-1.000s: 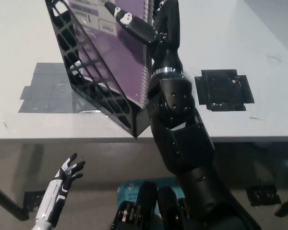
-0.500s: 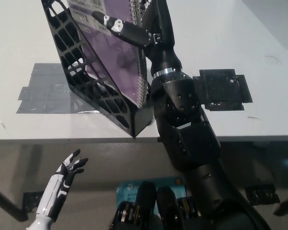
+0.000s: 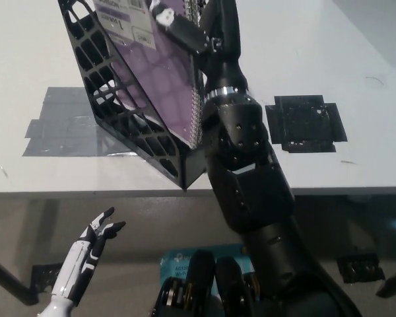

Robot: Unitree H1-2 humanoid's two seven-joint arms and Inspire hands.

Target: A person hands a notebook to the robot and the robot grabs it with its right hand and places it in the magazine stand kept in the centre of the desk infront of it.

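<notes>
Down at lower left, white left hand (image 3: pixel 96 246) idle below bench edge, fingers spread, gripping nothing; parked off the work so as not to foul the stand. Above it, grey tape patch (image 3: pixel 69 122) on the white bench (image 3: pixel 39 59), w/ black magazine stand (image 3: pixel 129 115) sitting on it and running past its right end, probably a placement marker. Stand's lattice wall leans out toward upper left, open mouth facing up and right, so an easy slot for something fed in from the right side. Purple spiral notebook (image 3: pixel 162 86) already down inside stand, cover lying back against the sloped lattice, wire spine along its right edge, lower corner deep near the stand's narrow near end; white labels visible on cover near top. Top of notebook cut off by frame edge. Black right hand (image 3: pixel 198 26) up at top of notebook, one white-tipped finger laid across cover, rest of hand at the spine side; looks wrapped on notebook, prob. steadying it so it settles flat rather than tipping out. Can't see the contact behind the spine clearly. Black forearm drops from there to lower right, passing close by stand's right side. Further right, black square mat (image 3: pixel 307 124) on bench, well apart, not involved. Judged: insertion nearly done, release and withdraw remaining.
</notes>
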